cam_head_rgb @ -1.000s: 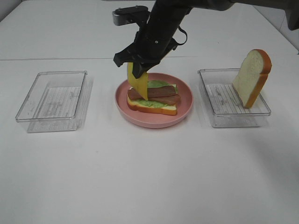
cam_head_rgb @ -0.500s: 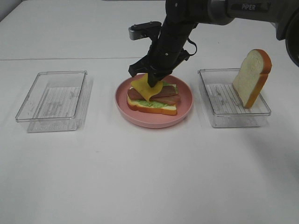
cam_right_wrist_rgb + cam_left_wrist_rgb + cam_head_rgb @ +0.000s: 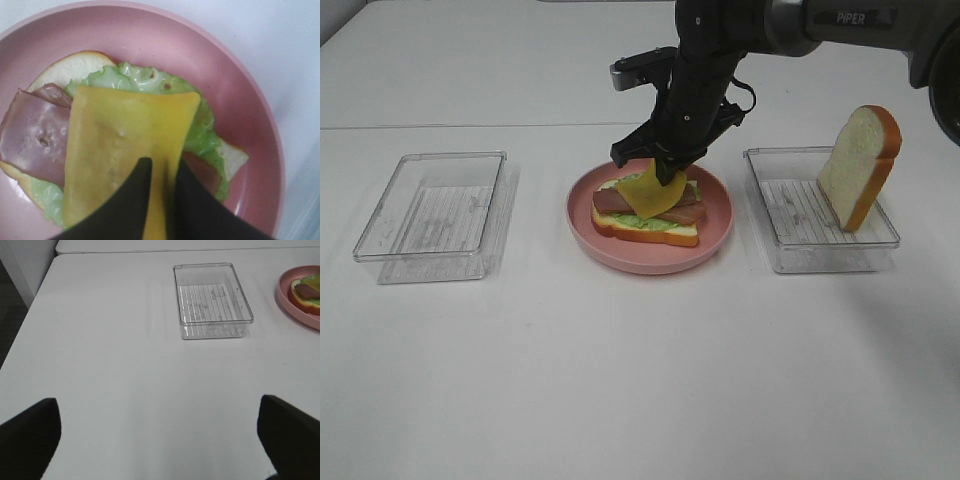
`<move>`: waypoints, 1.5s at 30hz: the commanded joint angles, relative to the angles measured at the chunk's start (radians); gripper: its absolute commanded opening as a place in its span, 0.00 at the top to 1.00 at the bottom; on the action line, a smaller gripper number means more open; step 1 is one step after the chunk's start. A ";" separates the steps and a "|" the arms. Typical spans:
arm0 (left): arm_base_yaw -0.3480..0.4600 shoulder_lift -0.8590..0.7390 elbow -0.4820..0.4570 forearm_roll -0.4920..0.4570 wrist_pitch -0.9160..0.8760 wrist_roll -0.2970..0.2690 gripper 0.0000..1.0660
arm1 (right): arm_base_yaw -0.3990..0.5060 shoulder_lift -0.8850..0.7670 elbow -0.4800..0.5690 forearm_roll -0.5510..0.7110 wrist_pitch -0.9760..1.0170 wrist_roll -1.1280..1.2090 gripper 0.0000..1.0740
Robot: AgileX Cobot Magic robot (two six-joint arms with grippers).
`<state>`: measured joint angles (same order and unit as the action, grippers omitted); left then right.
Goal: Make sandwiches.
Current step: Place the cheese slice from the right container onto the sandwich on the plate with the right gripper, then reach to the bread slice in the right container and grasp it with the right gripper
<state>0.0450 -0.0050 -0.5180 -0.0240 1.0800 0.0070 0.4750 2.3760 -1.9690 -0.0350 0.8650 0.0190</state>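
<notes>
An open sandwich (image 3: 645, 218) lies on the pink plate (image 3: 650, 262): a bread slice, green lettuce (image 3: 135, 77) and meat strips (image 3: 35, 140). A yellow cheese slice (image 3: 650, 190) drapes over the meat, one edge still pinched between the fingers of my right gripper (image 3: 665, 170), which hovers just above the plate's far side. The right wrist view shows the cheese slice (image 3: 125, 145) running up between the dark fingers of the right gripper (image 3: 161, 167). A second bread slice (image 3: 860, 165) leans upright in the right tray. My left gripper (image 3: 160, 440) is open over bare table, holding nothing.
A clear tray (image 3: 430, 215) stands left of the plate with nothing in it; it also shows in the left wrist view as the clear tray (image 3: 212, 300) beside the plate's rim (image 3: 285, 300). The right clear tray (image 3: 820, 260) holds only the bread slice.
My right gripper has carried the cheese slice to the right and down. The slice hung vertically at the plate's left; now it lies across the meat.
</notes>
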 commanded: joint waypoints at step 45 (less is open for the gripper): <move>0.003 -0.013 0.002 -0.001 -0.006 -0.007 0.06 | -0.475 -0.373 -0.001 -0.013 0.269 -0.097 0.09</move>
<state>0.0450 -0.0050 -0.5180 -0.0240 1.0800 0.0070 0.0220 2.0070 -1.9690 -0.0880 1.1320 -0.0530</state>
